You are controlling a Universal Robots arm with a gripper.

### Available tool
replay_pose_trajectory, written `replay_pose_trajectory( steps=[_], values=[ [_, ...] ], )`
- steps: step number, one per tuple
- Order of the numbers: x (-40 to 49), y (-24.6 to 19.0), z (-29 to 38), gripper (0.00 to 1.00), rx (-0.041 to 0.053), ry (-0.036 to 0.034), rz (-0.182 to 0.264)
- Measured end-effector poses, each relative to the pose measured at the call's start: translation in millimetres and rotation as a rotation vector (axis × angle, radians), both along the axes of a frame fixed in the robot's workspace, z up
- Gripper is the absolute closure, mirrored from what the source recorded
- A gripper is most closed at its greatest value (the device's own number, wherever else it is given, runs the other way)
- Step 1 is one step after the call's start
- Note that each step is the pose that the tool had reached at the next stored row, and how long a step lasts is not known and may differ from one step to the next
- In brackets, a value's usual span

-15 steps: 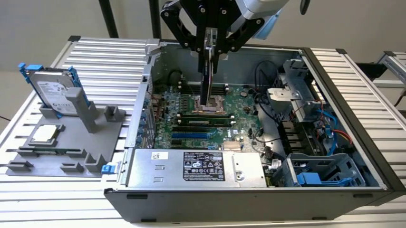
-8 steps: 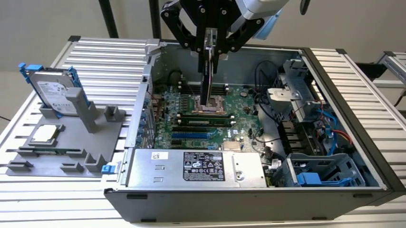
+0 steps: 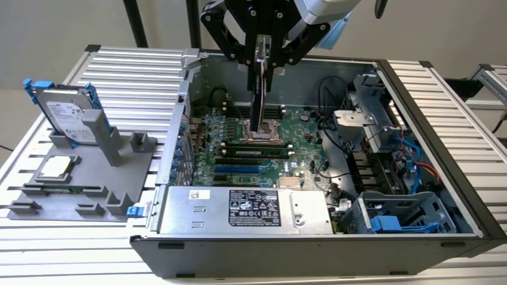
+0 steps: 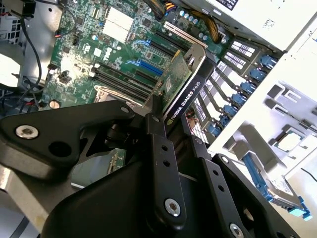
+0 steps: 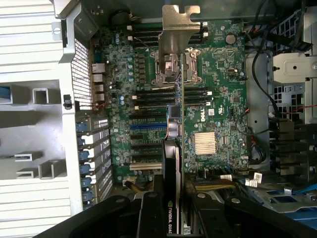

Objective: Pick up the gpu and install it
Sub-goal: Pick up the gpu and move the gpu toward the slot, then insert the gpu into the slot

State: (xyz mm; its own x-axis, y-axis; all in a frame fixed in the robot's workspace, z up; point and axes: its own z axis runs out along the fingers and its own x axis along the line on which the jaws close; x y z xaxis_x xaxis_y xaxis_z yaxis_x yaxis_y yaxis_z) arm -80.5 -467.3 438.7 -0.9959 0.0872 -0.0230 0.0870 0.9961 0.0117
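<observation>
Item 1: your black gripper (image 3: 265, 58), jaws closed tight on the gpu (image 3: 260, 95), a flat rect. card w/ green circuit board on one face, black cooler shroud on the other, and silver metal end bracket (image 5: 179, 29) at the end away from the jaws. You've got the card on edge, hanging over the green motherboard (image 3: 230, 151) inside the open grey computer case (image 3: 317, 252); contact w/ the board can't be told. Item 2: silver hard drive in blue frame (image 3: 67, 113) and small square silver CPU chip (image 3: 57, 167), both on the grey fixture tray (image 3: 119, 184) on the ribbed metal counter (image 3: 119, 65), at the exterior view's left of the case.
</observation>
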Motion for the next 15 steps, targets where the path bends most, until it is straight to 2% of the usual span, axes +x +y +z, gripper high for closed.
replay_pose_trajectory(
  steps=[9, 15],
  values=[
    [0.0, 0.0, 0.0, 1.00, -0.0001, -0.0001, 0.004],
    [0.0, 0.0, 0.0, 1.00, 0.0000, -0.0001, 0.045]
  ],
)
